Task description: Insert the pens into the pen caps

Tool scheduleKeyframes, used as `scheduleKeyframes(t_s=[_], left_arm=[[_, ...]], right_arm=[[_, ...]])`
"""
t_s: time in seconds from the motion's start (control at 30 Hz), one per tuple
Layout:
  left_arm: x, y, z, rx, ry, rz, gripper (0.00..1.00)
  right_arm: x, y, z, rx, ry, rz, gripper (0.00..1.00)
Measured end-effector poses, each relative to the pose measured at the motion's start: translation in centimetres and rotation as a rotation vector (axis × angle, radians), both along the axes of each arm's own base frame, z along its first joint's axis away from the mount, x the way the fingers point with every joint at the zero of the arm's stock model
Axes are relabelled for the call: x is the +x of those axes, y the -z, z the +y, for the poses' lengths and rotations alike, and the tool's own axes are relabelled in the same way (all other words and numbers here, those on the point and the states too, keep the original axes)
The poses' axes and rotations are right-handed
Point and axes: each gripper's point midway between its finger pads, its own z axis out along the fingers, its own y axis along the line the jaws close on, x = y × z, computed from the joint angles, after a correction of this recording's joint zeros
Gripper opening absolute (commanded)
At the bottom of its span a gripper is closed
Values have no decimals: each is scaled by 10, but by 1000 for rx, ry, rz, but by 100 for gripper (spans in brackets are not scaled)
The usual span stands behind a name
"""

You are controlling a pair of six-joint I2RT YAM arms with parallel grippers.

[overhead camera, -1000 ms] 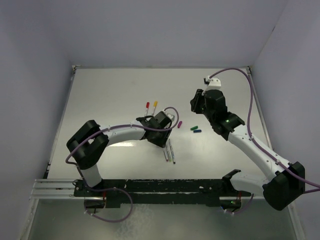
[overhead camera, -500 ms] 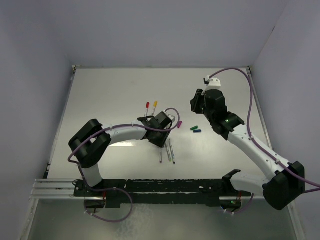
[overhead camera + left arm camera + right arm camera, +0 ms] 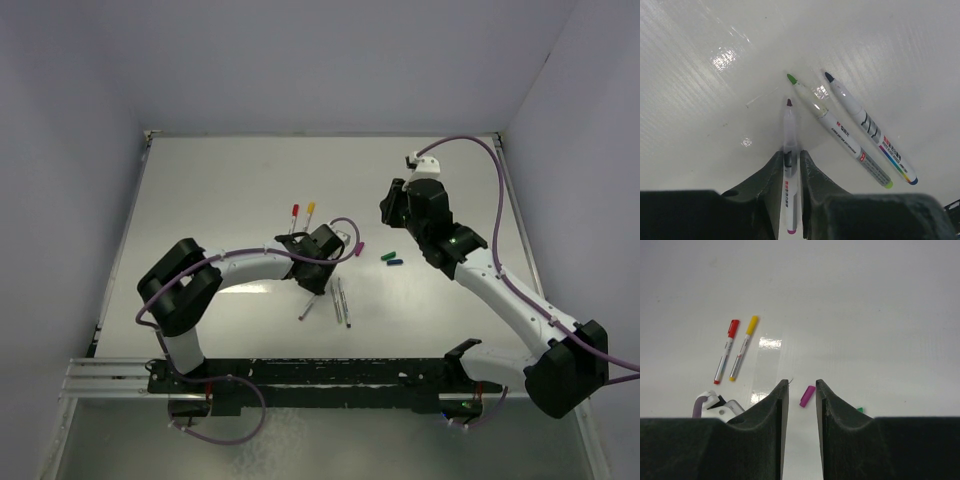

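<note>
Now the purple pen [image 3: 789,142] points away at an angle from the green pen [image 3: 839,134] and blue pen [image 3: 871,134], beside which it lay parallel a second ago; those two have not moved. The left tool [image 3: 791,156] is closed on the purple pen's barrel. The right tool [image 3: 802,386] hangs above the table [image 3: 220,190], jaws narrowly parted and holding nothing. The purple cap [image 3: 359,247] lies just beyond the left tool, with the green cap [image 3: 386,256] and blue cap [image 3: 395,263] near it. The red pen [image 3: 295,213] and yellow pen [image 3: 310,210] lie capped, side by side. The table is glossy white, and pale lilac walls [image 3: 300,60] enclose it.
</note>
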Motion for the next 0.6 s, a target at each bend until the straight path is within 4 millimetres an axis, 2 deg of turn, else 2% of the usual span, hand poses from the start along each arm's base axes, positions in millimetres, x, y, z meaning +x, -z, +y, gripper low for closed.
scheduleKeyframes(t_s=[0.1,0.23,0.6], left_arm=[[0,-1,1,4,-2,-4,32],[0,-1,5,20,-8,-5,34],[-13,1,23,50,-13,15,26]], right_arm=[[0,0,0,0,-1,0,30],[0,0,1,2,-3,1,30],[0,0,1,8,-1,2,30]])
